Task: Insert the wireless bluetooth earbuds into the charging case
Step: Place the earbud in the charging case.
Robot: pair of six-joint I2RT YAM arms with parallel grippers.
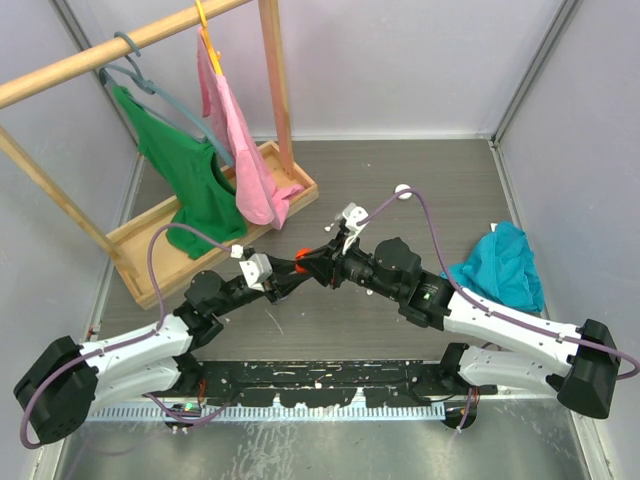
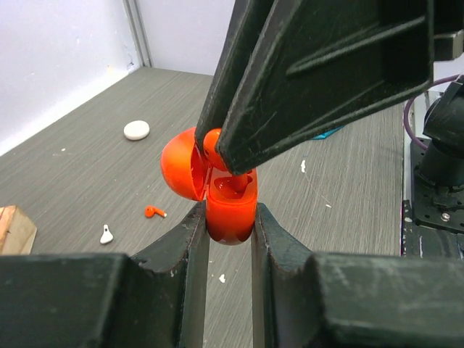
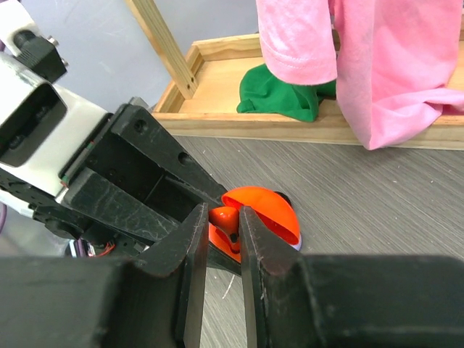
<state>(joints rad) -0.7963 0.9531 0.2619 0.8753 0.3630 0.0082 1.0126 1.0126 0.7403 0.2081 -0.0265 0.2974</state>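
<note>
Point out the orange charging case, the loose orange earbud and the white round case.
orange charging case [image 2: 230,221]: left wrist view, its lower shell.
loose orange earbud [image 2: 151,212]: left wrist view, its body.
white round case [image 2: 136,130]: left wrist view, its top.

no readable text, labels or numbers anywhere

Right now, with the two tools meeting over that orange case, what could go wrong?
The right tool pinches the orange earbud at the opening of the orange case; if it is tilted, it may jam rather than seat. The left tool grips only the case's lower half, so a push could twist it loose. The open lid sits beside the right tool's finger and could be knocked.
</note>
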